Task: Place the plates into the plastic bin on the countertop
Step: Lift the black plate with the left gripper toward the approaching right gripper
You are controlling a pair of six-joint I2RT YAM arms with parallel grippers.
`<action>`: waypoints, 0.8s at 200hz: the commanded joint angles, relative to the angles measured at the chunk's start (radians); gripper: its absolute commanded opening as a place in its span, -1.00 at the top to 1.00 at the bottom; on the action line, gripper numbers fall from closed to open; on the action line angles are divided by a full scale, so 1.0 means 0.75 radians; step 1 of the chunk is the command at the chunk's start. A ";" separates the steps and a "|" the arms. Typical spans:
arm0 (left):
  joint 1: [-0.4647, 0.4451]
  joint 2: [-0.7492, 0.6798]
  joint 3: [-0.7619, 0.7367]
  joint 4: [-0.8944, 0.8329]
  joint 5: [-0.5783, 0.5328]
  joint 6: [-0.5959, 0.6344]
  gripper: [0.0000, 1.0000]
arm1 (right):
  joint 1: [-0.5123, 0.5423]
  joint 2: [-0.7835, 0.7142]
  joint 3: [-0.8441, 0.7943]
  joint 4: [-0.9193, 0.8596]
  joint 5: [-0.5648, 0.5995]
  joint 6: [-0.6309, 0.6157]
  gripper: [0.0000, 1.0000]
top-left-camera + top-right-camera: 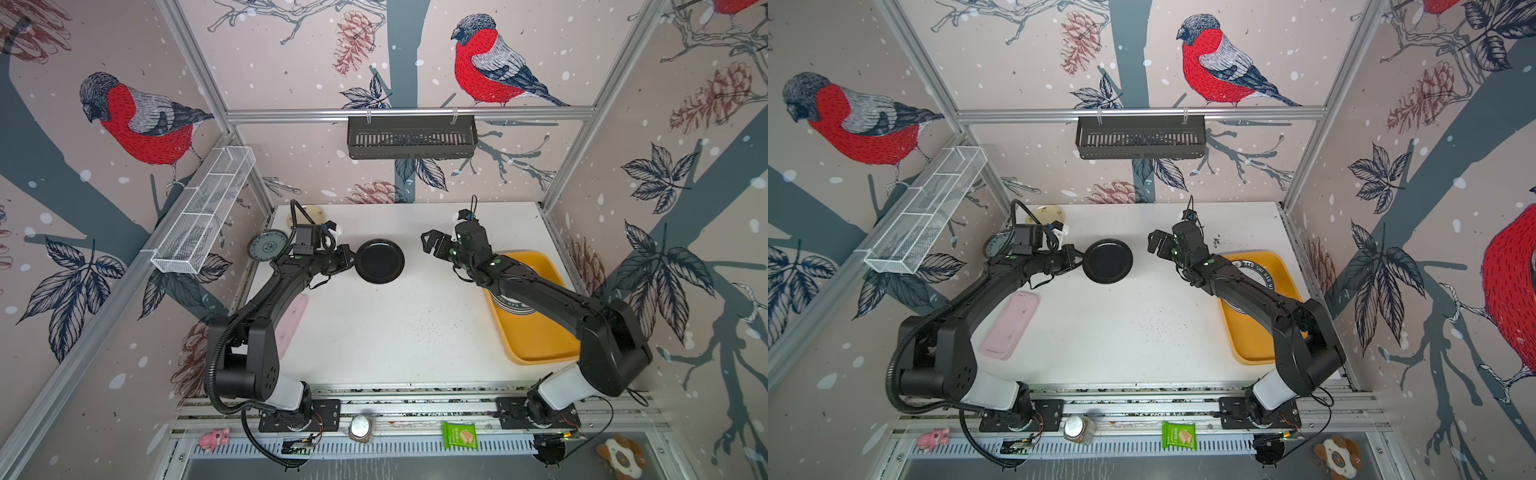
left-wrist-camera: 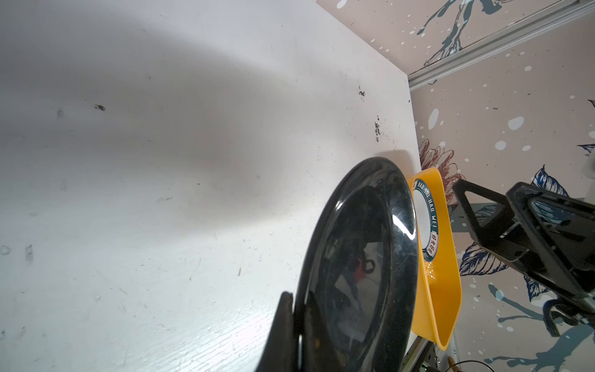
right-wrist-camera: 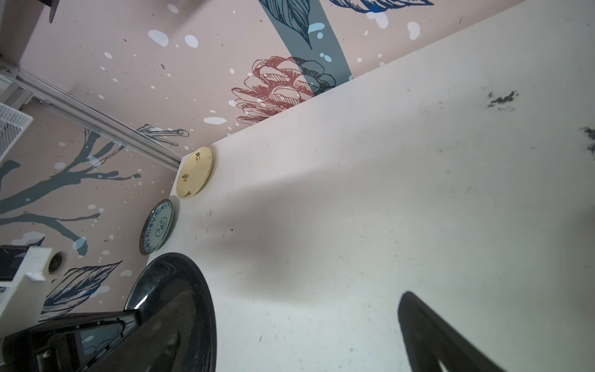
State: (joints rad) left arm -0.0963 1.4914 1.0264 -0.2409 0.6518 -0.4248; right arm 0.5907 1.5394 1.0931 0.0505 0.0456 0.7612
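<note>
Plate [image 1: 381, 262] (black) rim pinched in L claw [image 1: 352, 261] | R claw [image 1: 433, 246] agape, near, not touching

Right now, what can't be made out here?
plastic bin: right arm covers much of it in both top views; plate count unclear.
lettered plate: cut by the black plate in the left wrist view.
blue-grey plate: mostly behind the left wrist camera in a top view.
left gripper: fingertips too small to see, top views.

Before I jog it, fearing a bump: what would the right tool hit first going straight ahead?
Likely the black plate held by the left tool; the open right tool faces its rim, depth unclear.
</note>
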 commanded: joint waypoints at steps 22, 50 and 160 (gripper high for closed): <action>-0.052 0.013 -0.011 0.060 0.062 -0.023 0.97 | 0.020 -0.047 -0.061 0.018 0.024 0.077 -0.99; -0.104 0.041 -0.010 0.057 0.070 -0.018 0.97 | 0.035 -0.089 -0.147 0.107 -0.010 0.119 -0.99; -0.205 0.099 0.019 0.007 0.028 0.025 0.98 | 0.155 -0.059 -0.136 -0.037 -0.037 0.114 -0.74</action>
State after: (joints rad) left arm -0.2497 1.5730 1.0344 -0.2451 0.6521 -0.4191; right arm 0.7036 1.4887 0.9962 0.0349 0.0639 0.8383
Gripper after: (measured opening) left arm 0.080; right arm 0.884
